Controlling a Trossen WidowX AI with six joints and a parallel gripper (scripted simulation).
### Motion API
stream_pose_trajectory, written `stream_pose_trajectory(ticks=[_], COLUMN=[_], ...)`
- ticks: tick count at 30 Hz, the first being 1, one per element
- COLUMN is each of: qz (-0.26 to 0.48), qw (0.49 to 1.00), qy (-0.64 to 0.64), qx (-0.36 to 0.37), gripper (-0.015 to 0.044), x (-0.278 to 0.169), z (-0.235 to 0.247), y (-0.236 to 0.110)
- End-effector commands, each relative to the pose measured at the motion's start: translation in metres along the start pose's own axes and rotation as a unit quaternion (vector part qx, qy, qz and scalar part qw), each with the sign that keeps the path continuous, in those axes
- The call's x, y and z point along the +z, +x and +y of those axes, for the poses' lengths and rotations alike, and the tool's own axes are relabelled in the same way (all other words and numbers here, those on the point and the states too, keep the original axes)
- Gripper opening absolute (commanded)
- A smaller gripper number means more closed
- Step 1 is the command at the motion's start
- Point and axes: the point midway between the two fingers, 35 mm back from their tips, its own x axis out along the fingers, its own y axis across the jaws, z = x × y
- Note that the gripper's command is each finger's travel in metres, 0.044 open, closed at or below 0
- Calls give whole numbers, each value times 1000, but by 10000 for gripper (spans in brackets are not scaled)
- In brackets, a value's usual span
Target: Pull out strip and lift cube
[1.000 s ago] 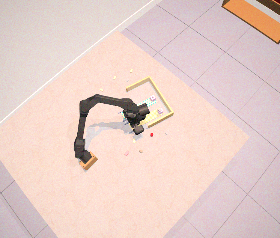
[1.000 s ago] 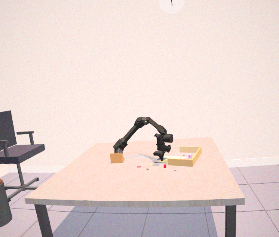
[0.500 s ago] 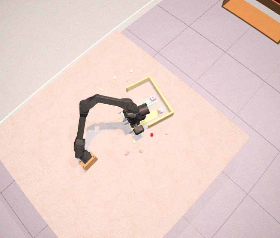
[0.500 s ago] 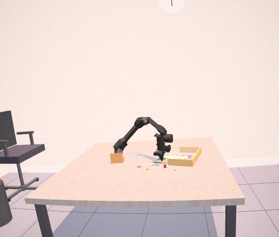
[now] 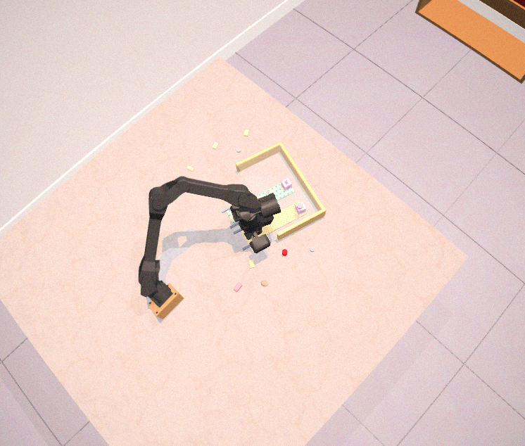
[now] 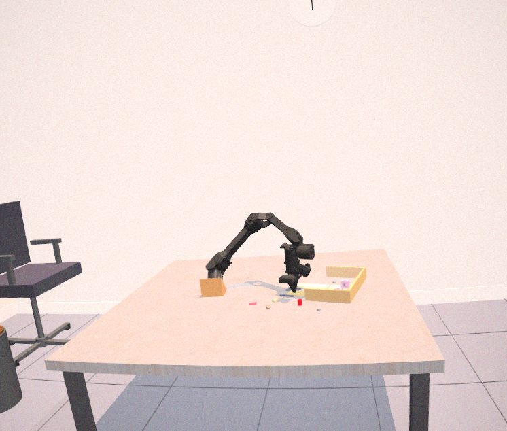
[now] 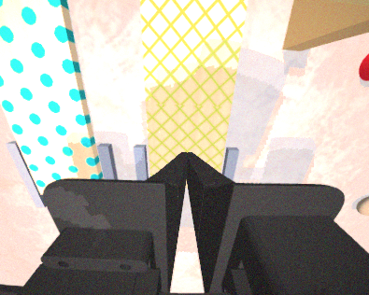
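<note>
We see the fence (image 5: 301, 179) with both strips reaching inside it, the yellow lattice strip (image 7: 193, 70) and the dotted strip (image 7: 30, 84), each bearing a cube (image 5: 300, 207). Our gripper (image 7: 188, 161) presses fully closed on the lattice strip's near end, clasping nothing. Pulling seems barely begun; lifting remains.

One strip (image 7: 39, 93) is white with bright blue-green dots. The other strip (image 7: 193, 70) is pale with a yellow criss-cross pattern. The claw (image 7: 188, 161) is black. The little cylinder (image 5: 284, 252) is red. The fence (image 5: 301, 179) is light yellow. The counter (image 5: 205, 359) is peach.
</note>
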Motion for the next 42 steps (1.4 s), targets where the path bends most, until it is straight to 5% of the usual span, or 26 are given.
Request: stream_pose_trajectory(ticks=[1, 42], qz=[1, 2], qw=[1000, 1000], qy=[1, 2], qx=[2, 2], gripper=[0, 0], x=[0, -48], z=[1, -1], y=[2, 5])
